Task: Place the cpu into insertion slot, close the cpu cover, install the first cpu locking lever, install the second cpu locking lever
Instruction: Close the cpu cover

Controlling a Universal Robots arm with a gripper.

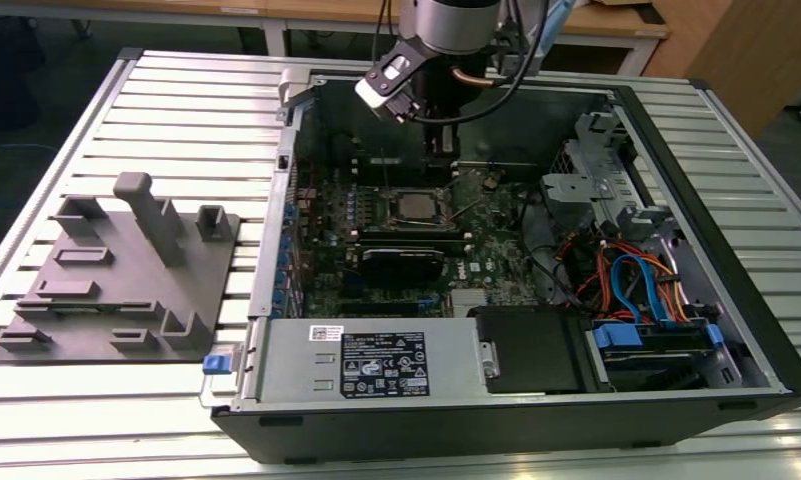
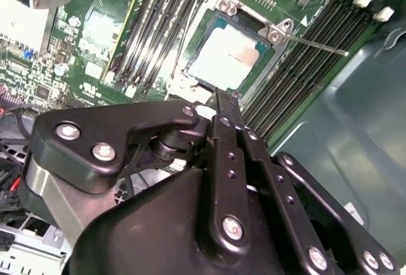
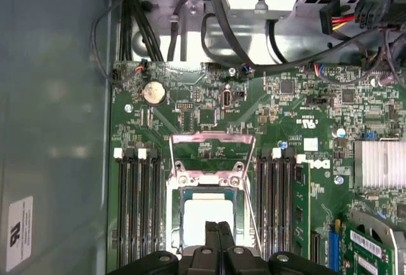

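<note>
The cpu [image 2: 229,56] [image 3: 206,214] [image 1: 411,205], a silver-topped square chip, lies in the insertion slot [image 3: 174,219] on the green motherboard. The cpu cover [image 3: 212,138] looks swung up at the socket's hinge edge, off the chip. A thin locking lever [image 2: 314,45] sticks out free beside the socket. My gripper [image 2: 222,100] [image 3: 217,227] [image 1: 440,158] hangs in the air well above the socket. Its two black fingers are pressed together with nothing between them.
The open PC case [image 1: 720,130] walls in the board. Black memory slots [image 3: 136,211] flank the socket on both sides. A power supply [image 1: 373,365] and a drive cage with cables [image 1: 640,290] fill the case's front and right. A grey fixture tray [image 1: 120,270] sits at the exterior view's left.
</note>
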